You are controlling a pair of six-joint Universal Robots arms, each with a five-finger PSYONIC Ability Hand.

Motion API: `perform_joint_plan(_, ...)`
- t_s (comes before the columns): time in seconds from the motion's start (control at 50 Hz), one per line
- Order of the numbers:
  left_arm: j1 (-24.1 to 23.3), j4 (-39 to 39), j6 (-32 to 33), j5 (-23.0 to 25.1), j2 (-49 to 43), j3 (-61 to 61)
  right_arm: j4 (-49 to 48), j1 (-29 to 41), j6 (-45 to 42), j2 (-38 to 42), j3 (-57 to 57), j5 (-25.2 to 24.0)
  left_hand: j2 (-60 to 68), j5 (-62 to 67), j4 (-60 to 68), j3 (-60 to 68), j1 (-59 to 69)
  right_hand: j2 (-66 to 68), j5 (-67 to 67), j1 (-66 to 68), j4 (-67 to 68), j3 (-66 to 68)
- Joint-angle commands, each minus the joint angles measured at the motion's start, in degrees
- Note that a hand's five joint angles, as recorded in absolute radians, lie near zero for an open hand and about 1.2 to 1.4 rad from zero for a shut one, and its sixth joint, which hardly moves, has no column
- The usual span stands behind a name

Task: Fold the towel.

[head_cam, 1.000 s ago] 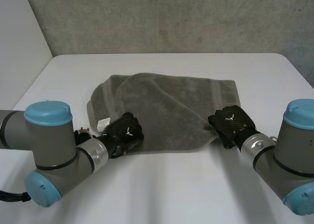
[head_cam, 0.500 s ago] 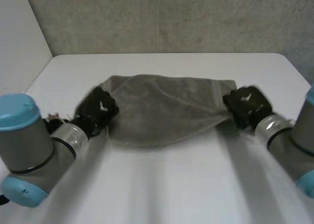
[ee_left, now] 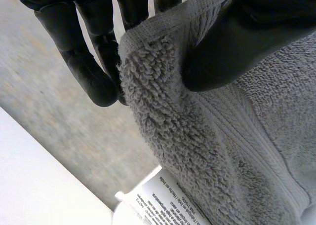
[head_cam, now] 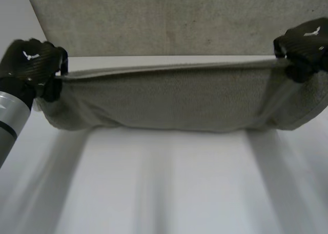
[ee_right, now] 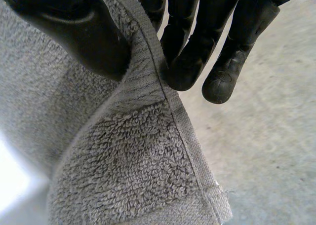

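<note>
Grey terry towel (head_cam: 169, 98) stretched taut, long axis running hand to hand, sagging below the fingers (ee_left: 90, 69) over the white table (head_cam: 164, 188); left hand (head_cam: 31, 64) and right hand (head_cam: 305, 44) each pinch one top corner, thumb against fingers.

Soft, even, rather dim light

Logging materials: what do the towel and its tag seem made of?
The towel looks like grey terry cloth, probably cotton: looped matte pile, flat woven band. The tag is a thin smooth white label with printed text; fabric or paper unclear.
</note>
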Motion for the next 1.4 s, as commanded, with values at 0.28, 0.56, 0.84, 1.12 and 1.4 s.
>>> perform_joint_plan(0.28,-3.26,-2.52,0.44,-3.04,-33.7,43.99,-23.91,5.13,-5.87,29.78,-29.26,12.65,-6.31,-14.52,-6.7,-8.03,-0.72,3.39,3.66,3.96,3.33,3.53)
perform_joint_plan(0.56,-4.32,7.32,-15.03,-6.2,-32.73,55.33,-50.01,7.24,-4.99,17.13,-12.51,11.97,-6.31,-14.52,-6.7,-8.03,-0.72,3.39,3.66,3.96,3.33,3.53)
perform_joint_plan(0.84,-2.74,17.59,-13.72,5.13,-32.2,22.32,-35.66,6.36,-4.99,18.79,5.05,8.29,-6.31,-14.52,-6.7,-8.03,-0.72,3.39,3.66,3.96,3.33,3.53)
perform_joint_plan(1.12,-0.46,24.29,-0.1,9.87,-28.97,-1.17,-33.29,6.28,-6.48,17.15,20.18,5.29,-6.31,-14.52,-6.7,-8.03,-0.72,3.39,3.66,3.96,3.33,3.53)
perform_joint_plan(1.4,5.87,18.15,0.44,12.17,-4.19,-12.26,-15.8,2.32,-10.97,0.34,23.89,5.02,-6.31,-14.52,-6.7,-8.03,-0.72,3.39,3.66,3.96,3.33,3.53)
